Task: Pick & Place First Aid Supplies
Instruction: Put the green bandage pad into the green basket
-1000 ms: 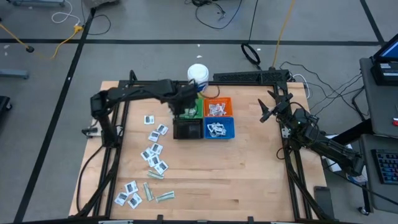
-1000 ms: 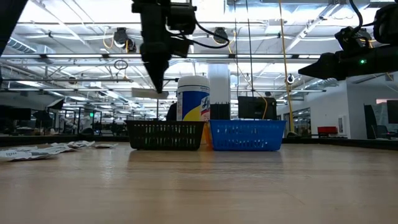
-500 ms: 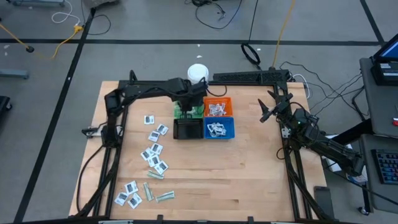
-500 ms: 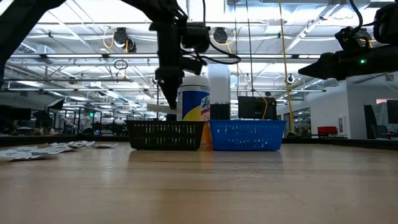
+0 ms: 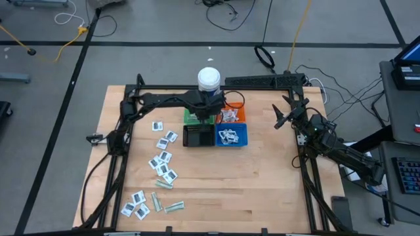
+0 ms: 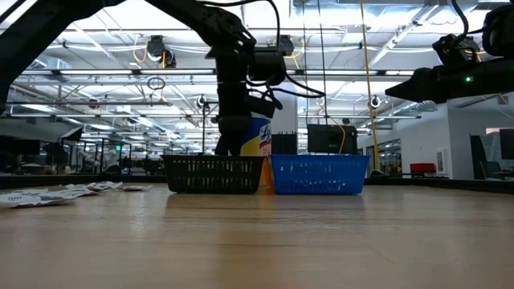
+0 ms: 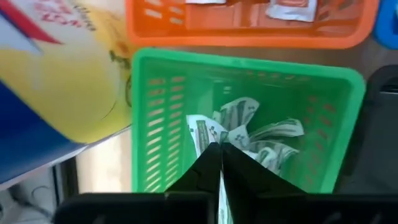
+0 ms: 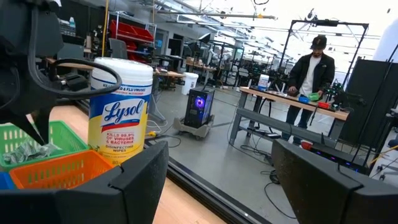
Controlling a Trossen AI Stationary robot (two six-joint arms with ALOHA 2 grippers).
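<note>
1. Big change over the last second: the left gripper (image 7: 219,163) has moved right and down to the green bin (image 7: 249,118), and it's now hanging right over it, next to the white tub (image 5: 209,80).
2. Its fingers are pinched together, and in the wrist view a pale strip (image 7: 221,202) seems to sit between the tips. It's only a sliver, so I can't swear it's gripping one.
3. The green bin already has a crumpled pile of green strips (image 7: 249,134) in it, so my guess is this is a drop-off about to happen.
4. Lots left to do: white sachets (image 5: 161,159) and a few green strips are scattered over the table's left side.
5. The right gripper (image 5: 287,111) is parked wide open at the right edge, well away from everything.
</note>
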